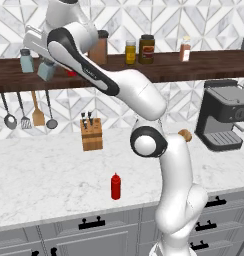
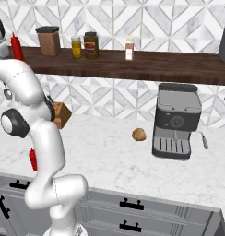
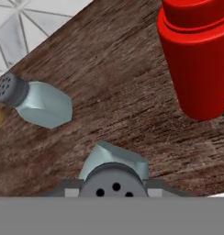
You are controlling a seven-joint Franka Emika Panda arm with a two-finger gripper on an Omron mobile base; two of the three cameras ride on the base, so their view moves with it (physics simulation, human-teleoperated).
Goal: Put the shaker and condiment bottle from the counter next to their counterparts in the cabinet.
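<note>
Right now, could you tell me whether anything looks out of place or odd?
One red condiment bottle stands alone on the counter, away from its match on the shelf. The shaker in the hand hangs tilted at the shelf edge.

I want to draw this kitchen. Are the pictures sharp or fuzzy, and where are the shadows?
Hand view: the held shaker and the red bottle loom big and soft-edged, with a faint shadow on the shelf. Left base view: a little grainy, with a soft dark strip under the shelf and no glare on the counter. Right base view: even light.

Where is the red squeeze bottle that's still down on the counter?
The red squeeze bottle stands upright near the marble counter's front edge, in front of the knife block, left of the arm's base.
</note>
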